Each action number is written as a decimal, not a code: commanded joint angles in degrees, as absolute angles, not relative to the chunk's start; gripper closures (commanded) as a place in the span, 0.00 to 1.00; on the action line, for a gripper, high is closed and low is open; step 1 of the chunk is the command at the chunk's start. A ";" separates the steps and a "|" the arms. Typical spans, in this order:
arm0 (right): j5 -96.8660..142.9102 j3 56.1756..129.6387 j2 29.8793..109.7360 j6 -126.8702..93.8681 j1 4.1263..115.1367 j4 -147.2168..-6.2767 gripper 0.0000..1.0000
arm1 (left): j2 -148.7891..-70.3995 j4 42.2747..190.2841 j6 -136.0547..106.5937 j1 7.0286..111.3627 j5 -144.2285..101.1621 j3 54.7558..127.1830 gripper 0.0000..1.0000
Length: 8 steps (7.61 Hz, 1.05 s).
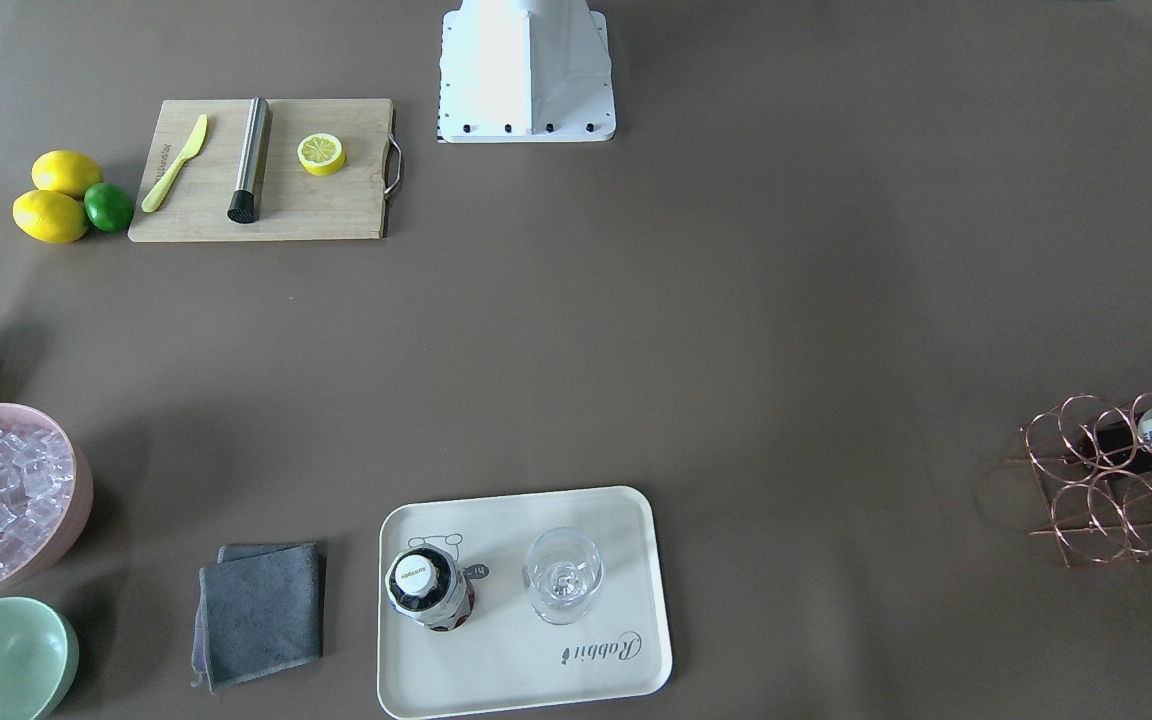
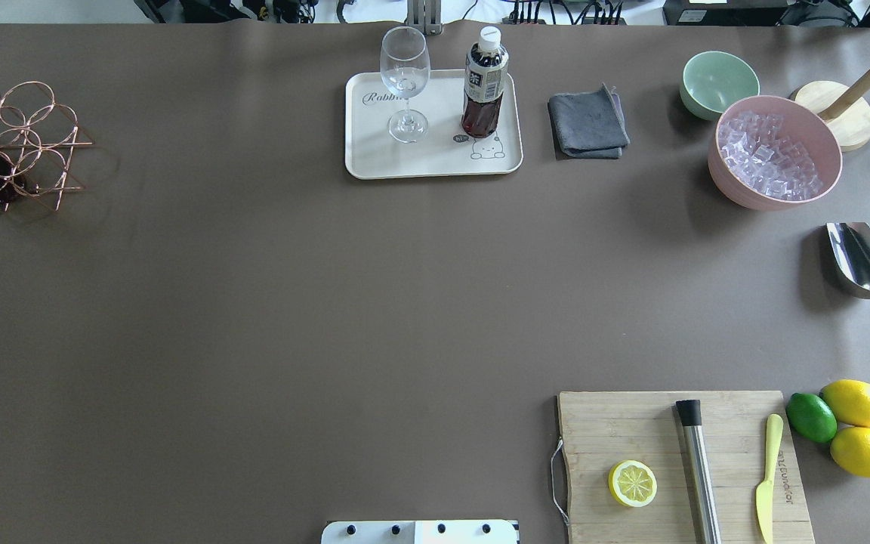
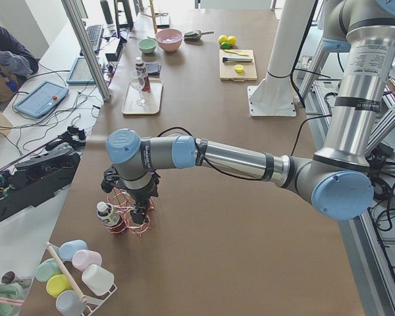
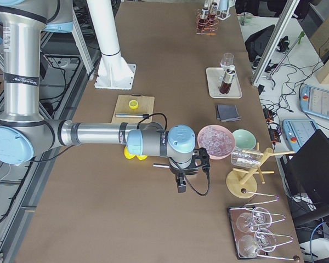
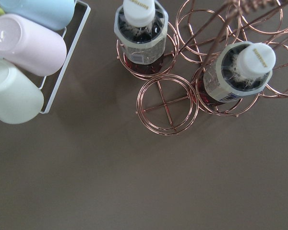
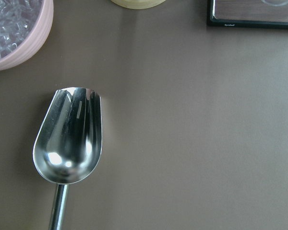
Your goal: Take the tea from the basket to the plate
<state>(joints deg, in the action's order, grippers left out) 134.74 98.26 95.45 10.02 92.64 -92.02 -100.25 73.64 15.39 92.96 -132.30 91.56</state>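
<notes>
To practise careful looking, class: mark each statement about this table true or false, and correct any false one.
1. A tea bottle stands upright on the cream tray. True.
2. The wine glass on the tray lies on its side. False: it stands upright beside the bottle.
3. The wire basket holds two more tea bottles. True, as the left wrist view shows.
4. The pink bowl is empty. False: it is full of ice cubes.
5. A lemon half lies on the cutting board. True.
</notes>
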 commanded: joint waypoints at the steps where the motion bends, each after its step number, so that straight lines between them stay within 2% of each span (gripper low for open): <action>1: 134.74 98.26 95.45 10.02 92.72 -92.02 0.00 | -96.78 78.55 0.76 91.59 -133.94 92.11 0.02; 5: 134.74 98.26 95.45 10.02 92.72 -92.02 0.00 | -91.68 87.87 -5.54 90.97 -133.86 91.50 0.02; 8: 134.74 98.26 95.45 10.02 92.90 -92.02 0.00 | -91.05 89.30 -5.63 90.79 -133.95 91.58 0.02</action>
<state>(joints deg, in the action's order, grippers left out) 134.74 98.26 95.45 10.02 92.78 -92.02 -91.35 88.75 -5.64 90.83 -133.93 91.59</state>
